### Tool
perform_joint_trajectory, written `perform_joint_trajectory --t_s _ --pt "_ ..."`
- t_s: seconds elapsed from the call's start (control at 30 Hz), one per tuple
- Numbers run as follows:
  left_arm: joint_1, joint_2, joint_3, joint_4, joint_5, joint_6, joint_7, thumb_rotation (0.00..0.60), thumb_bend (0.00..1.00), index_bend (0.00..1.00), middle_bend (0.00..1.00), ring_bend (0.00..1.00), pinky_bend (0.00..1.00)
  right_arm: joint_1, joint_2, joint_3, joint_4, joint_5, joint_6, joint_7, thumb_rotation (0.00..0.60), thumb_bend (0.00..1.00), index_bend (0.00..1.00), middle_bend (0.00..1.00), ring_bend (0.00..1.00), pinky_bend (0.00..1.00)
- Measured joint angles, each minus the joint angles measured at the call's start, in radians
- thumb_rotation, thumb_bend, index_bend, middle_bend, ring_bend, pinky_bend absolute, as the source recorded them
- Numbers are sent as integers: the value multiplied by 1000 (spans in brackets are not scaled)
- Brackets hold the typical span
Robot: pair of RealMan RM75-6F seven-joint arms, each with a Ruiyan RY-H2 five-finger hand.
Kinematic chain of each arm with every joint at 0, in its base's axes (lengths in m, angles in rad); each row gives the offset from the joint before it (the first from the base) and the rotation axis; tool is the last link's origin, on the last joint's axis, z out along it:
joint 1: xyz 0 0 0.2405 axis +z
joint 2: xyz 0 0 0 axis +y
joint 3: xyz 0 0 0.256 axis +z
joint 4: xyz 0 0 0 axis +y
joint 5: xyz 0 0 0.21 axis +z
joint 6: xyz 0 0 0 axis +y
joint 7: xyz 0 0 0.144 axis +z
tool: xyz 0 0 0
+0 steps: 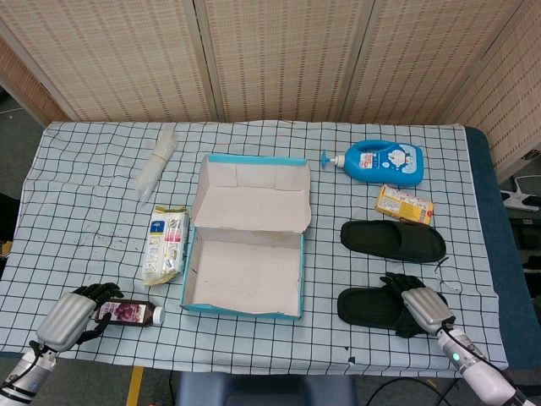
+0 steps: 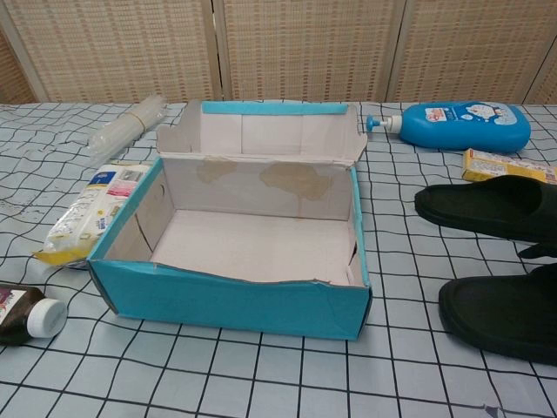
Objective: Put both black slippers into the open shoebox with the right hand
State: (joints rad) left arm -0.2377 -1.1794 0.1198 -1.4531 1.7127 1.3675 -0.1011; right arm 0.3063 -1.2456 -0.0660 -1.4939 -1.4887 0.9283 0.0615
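Two black slippers lie right of the open shoebox (image 1: 196, 269). The far slipper (image 1: 393, 240) is untouched. My right hand (image 1: 420, 309) lies over the right end of the near slipper (image 1: 369, 307), fingers spread across its strap and not closed around it. The chest view shows the near slipper (image 2: 505, 315), the far slipper (image 2: 487, 207) and the box's blue front wall (image 2: 226, 300); only a dark fingertip (image 2: 540, 250) of the right hand pokes in at the right edge. My left hand (image 1: 74, 316) rests at the table's front left, holding nothing.
A small brown bottle (image 1: 128, 312) lies right beside the left hand. A snack packet (image 1: 164, 245) sits left of the box, with a clear plastic sleeve (image 1: 155, 163) behind it. A blue lotion bottle (image 1: 382, 161) and a yellow packet (image 1: 404, 204) lie behind the slippers.
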Motion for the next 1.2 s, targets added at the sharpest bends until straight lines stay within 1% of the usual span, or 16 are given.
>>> perform_joint_trajectory --t_s 0.07,0.1,0.17,0.2,0.23,0.3,0.33,0.37,0.43,0.5,0.6,0.73,0.83,1.03,1.07,1.2 --pt "0 0 0 1 -1 1 -1 600 515 313 247 281 424 6 -11 0 6 15 -11 -14 600 0 0 15 2 153" --pt "1 0 0 1 -2 1 -3 600 515 313 248 281 424 6 -16 1 9 19 -12 -20 600 0 4 57 23 201" --pt "0 0 -1 0 -3 -1 -8 600 516 313 248 281 424 4 -29 4 19 26 -2 -32 600 0 26 166 114 299" --pt "0 0 -1 0 -2 -1 -7 600 516 313 247 281 424 3 -35 5 22 29 5 -38 600 0 62 222 186 356" --pt "0 1 -1 1 -1 0 -6 600 517 314 247 281 424 0 -40 7 27 32 15 -45 600 0 91 257 230 395" --pt "0 0 -1 2 -1 1 -7 600 517 313 247 281 424 -5 -49 10 34 35 33 -54 600 0 199 384 358 517" --pt "0 1 -1 2 -2 0 -9 600 516 314 247 281 424 -10 -55 13 38 37 48 -59 600 0 230 416 388 548" --pt "0 1 -1 1 -3 0 -12 600 516 314 247 281 424 -14 -58 15 41 38 61 -62 600 0 283 460 432 592" --pt "0 1 -1 2 -1 1 -11 600 516 314 247 281 425 -23 -65 20 46 39 92 -72 600 0 348 501 477 640" --pt "1 1 -1 3 -1 1 -9 600 516 314 247 281 424 -30 -66 24 44 38 120 -81 600 0 372 516 490 656" --pt "1 2 -2 1 -3 1 -13 600 517 314 247 281 424 -42 -54 32 19 34 166 -103 600 0 379 519 492 658" --pt "1 2 -2 1 -4 1 -11 600 516 314 247 281 424 -52 -17 42 -55 24 215 -143 600 0 381 520 492 659" --pt "0 5 0 -3 -4 -3 -19 600 517 314 247 281 425 -55 23 50 -139 14 243 -184 600 0 381 522 492 661" --pt "0 10 2 -10 0 -4 -10 600 517 314 247 281 424 -37 116 73 -379 6 256 -285 600 0 384 527 493 669" --pt "0 11 3 -11 4 -2 -8 600 516 314 247 281 424 -28 130 81 -430 11 252 -319 600 0 384 527 493 669" --pt "1 12 7 -15 13 0 2 600 517 314 248 281 424 18 145 115 -565 54 221 -444 600 0 383 527 493 669"
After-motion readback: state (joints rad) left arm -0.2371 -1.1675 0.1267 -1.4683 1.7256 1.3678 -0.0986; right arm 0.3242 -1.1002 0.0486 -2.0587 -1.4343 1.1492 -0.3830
